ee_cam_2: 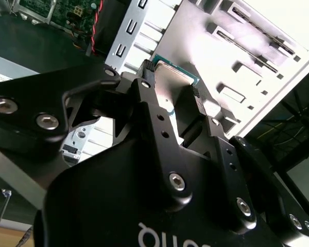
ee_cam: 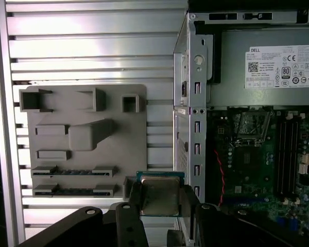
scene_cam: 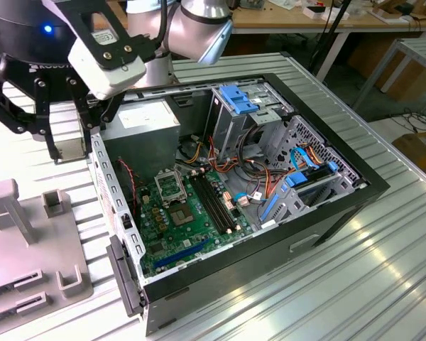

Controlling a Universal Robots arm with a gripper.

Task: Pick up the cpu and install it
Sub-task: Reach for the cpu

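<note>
The cpu (ee_cam: 159,194), a small flat square chip with a dull silver top and green edge, sits clamped between my gripper's (ee_cam: 160,199) two black fingers (ee_cam: 135,198). In the second wrist view the cpu (ee_cam_2: 171,77) shows at the fingertips of the gripper (ee_cam_2: 171,86). In the exterior view the gripper (scene_cam: 72,145) hangs above the table at the exterior view's left, just outside the open computer case (scene_cam: 369,188), with the cpu (scene_cam: 72,149) held in it. The silver-framed socket (scene_cam: 170,186) on the green motherboard (scene_cam: 163,245) stands open and bare; it shows also as the socket (ee_cam: 252,126) in the first wrist view.
A grey fixture plate (scene_cam: 28,241) with raised blocks and slots lies on the ribbed metal table (scene_cam: 326,284) beside the case. The case's metal side wall (scene_cam: 110,188) stands between gripper and board. Memory slots (scene_cam: 216,206), cables and a blue drive bay (scene_cam: 238,99) crowd the case.
</note>
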